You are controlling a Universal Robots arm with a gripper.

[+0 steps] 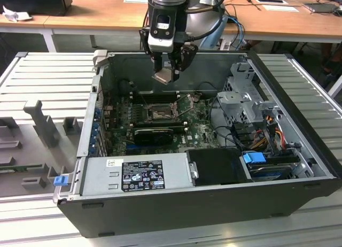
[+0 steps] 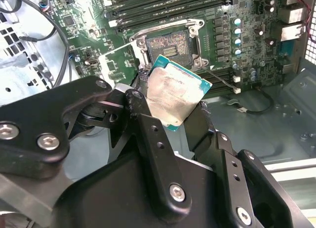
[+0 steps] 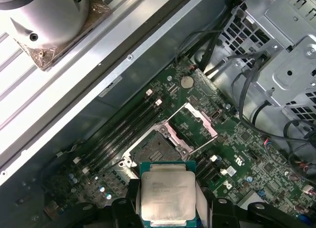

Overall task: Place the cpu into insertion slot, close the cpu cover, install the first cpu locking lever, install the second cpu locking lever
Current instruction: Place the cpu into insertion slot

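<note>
My gripper (image 1: 170, 70) hangs above the open computer case, shut on the cpu (image 1: 165, 76), which it holds by its edges. The chip's silver-grey top face with a green rim fills the space between the black fingers in both wrist views (image 2: 173, 92) (image 3: 168, 193). Below it on the green motherboard lies the insertion slot (image 1: 158, 114) (image 2: 168, 46) (image 3: 155, 151), a dark square socket with a metal rim, uncovered. The cpu cover (image 3: 197, 123) (image 2: 116, 62) stands flipped open beside the slot. The cpu is well above the slot and not touching it.
Black memory slots sit just in front of the socket. A grey power supply (image 1: 136, 175) lines the case's near side, a metal drive cage (image 1: 243, 92) and cables (image 1: 264, 134) the exterior view's right. Memory slots (image 3: 123, 129) run alongside the socket.
</note>
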